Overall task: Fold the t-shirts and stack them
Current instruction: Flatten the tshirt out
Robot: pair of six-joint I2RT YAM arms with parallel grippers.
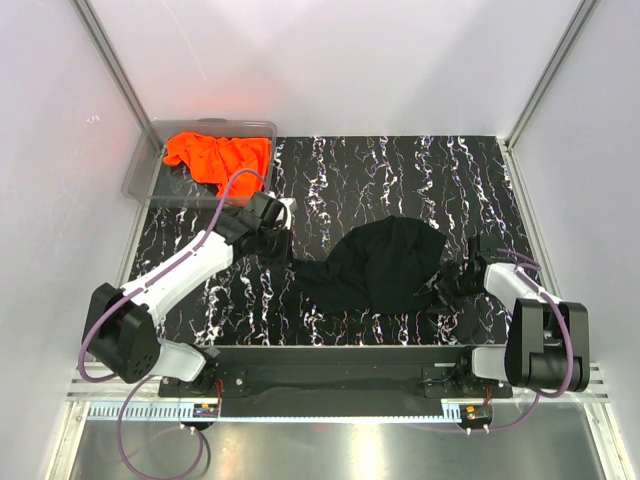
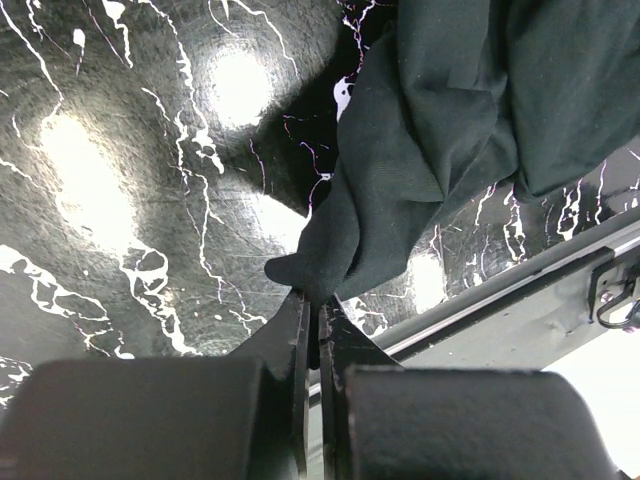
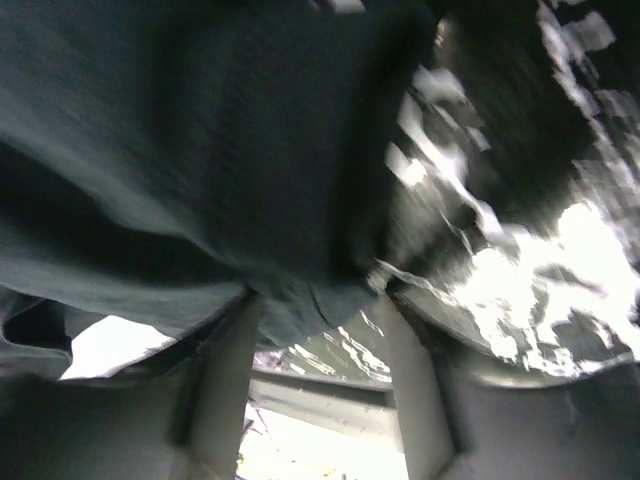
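Observation:
The black t-shirt [image 1: 388, 262] lies crumpled on the marbled mat, with a stretched corner reaching left. My left gripper [image 1: 284, 250] is shut on that corner; in the left wrist view the black t-shirt [image 2: 440, 130] bunches up from the tight jaws of the left gripper [image 2: 318, 305]. My right gripper [image 1: 453, 284] sits at the shirt's right edge. In the blurred right wrist view its fingers [image 3: 225, 380] stand apart, and a hem of the black t-shirt [image 3: 230, 150] hangs between them at the right gripper [image 3: 315, 300]. The orange t-shirt [image 1: 215, 155] lies crumpled in the bin.
A clear plastic bin [image 1: 260, 128] stands at the back left corner, partly off the mat. White walls with metal posts enclose the mat on three sides. A metal rail [image 1: 330, 355] carrying both arm bases runs along the near edge.

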